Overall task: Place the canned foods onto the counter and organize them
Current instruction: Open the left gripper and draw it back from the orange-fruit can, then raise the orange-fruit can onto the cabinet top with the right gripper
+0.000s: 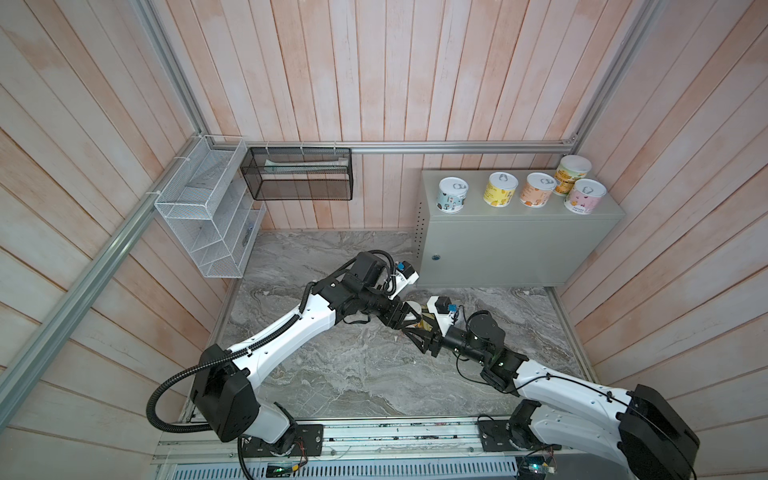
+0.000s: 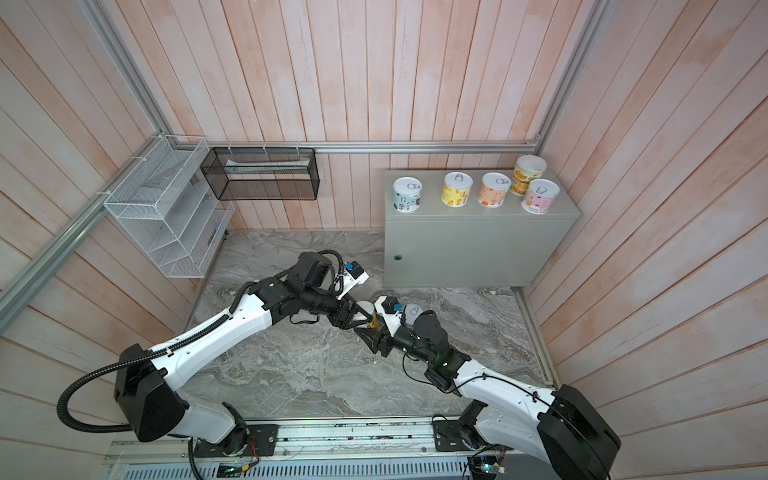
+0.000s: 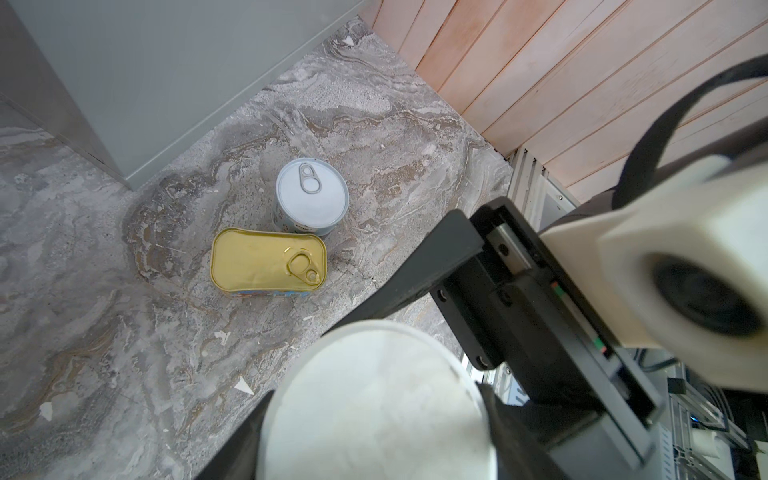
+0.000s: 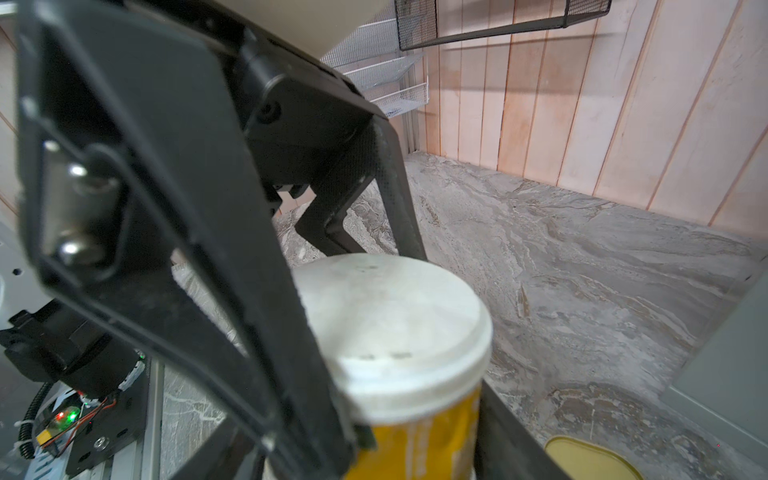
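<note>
Two grippers meet on one yellow can above the marbled slab | left gripper pinches it | right gripper clamps its sides | beyond: gold-topped rectangular tin beside silver-topped round tin, on the slab near the counter | farthest: five round tins upright on the counter.

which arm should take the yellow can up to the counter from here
Right, probably. The right pincer flanks the yellow can that the left pincer holds, and the counter stands on the right arm's side.
</note>
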Available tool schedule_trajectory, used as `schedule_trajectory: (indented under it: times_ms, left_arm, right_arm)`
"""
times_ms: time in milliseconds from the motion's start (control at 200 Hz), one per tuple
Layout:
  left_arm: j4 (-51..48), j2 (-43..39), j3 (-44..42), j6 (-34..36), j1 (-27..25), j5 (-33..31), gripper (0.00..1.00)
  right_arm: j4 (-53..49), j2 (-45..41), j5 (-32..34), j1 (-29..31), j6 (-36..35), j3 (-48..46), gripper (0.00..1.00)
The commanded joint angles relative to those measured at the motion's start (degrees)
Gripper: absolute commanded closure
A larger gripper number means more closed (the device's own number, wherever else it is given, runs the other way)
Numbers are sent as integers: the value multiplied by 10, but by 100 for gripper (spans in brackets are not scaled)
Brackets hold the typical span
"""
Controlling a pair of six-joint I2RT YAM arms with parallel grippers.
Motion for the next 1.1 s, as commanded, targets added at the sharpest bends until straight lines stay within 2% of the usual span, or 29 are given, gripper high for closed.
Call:
schedule_trajectory:
  times_ms: [0, 50, 65, 85, 305, 445, 605, 715, 785, 875, 1095]
  left_arm:
    - [39, -21, -13, -37, -4, 40, 29]
    - [47, -25, -19, -45, -5, 38, 16]
    - [50, -26, -21, -47, -5, 37, 4]
    - [53, -28, -25, -51, -5, 35, 0]
    - [63, -37, -39, -64, -3, 20, 0]
    - [65, -52, -48, -64, 2, -15, 0]
    - [112, -97, -75, -71, 9, -51, 0]
    - [129, -117, -88, -72, 21, -50, 0]
    - [141, -129, -99, -72, 28, -54, 0]
    - [162, -146, -118, -72, 35, -62, 0]
    - [226, -179, -173, -86, 39, -78, 0]
  right_arm:
    - [40, -6, 60, -3, 30, 5, 51]
    - [32, -11, 63, -4, 27, 9, 51]
    - [31, -13, 65, -4, 26, 9, 51]
    - [30, -15, 66, -4, 26, 10, 51]
    - [12, -41, 107, -5, 32, 3, 51]
    - [-12, -58, 143, -9, 33, 8, 51]
    - [-88, -92, 154, -26, 7, 49, 51]
    - [-160, -136, 141, -67, 6, 81, 51]
    - [-177, -167, 112, -102, 13, 91, 51]
    - [-202, -192, 114, -133, 9, 115, 51]
    - [-266, -163, 124, -198, -31, 237, 50]
